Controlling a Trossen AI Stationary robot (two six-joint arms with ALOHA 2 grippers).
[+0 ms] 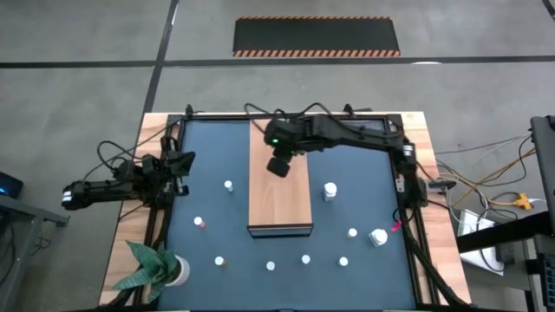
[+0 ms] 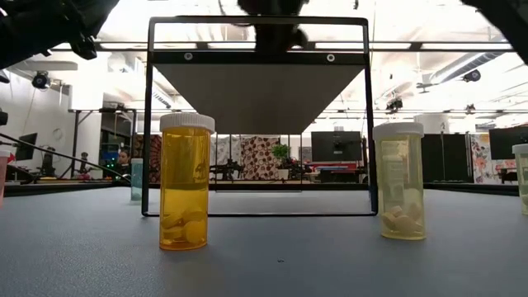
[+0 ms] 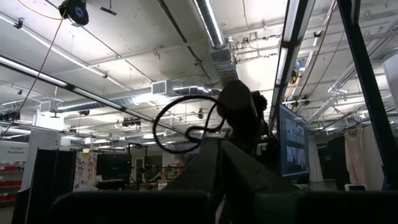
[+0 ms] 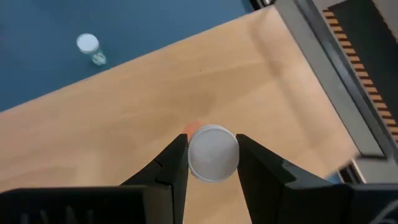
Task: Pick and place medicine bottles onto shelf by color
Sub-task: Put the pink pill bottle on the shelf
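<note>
My right gripper (image 4: 212, 163) hangs over the far half of the light wooden shelf (image 1: 279, 195), part open at a medicine bottle with a white cap (image 4: 212, 153) and a hint of orange body. In the high view this gripper (image 1: 278, 165) shows dark above the board. Several other white-capped medicine bottles stand upright on the dark mat, among them one left of the shelf (image 1: 229, 185) and one right of it (image 1: 330, 190). My left gripper (image 1: 179, 163) waits at the table's left edge, raised, with nothing at it. My right gripper has the bottle between its two fingers (image 4: 171, 163), one on each side, at the white cap's rim (image 4: 193, 155). The fingers slant down from above. The bottle stands on the shelf, cap up; the cap hides most of its body.
In the low view an orange bottle (image 2: 185, 181) and a pale yellow bottle (image 2: 400, 181) stand near the front edge. A black frame (image 2: 147, 124) carries the shelf. A potted green plant (image 1: 156, 269) sits at the near left corner. Cables run along both table sides.
</note>
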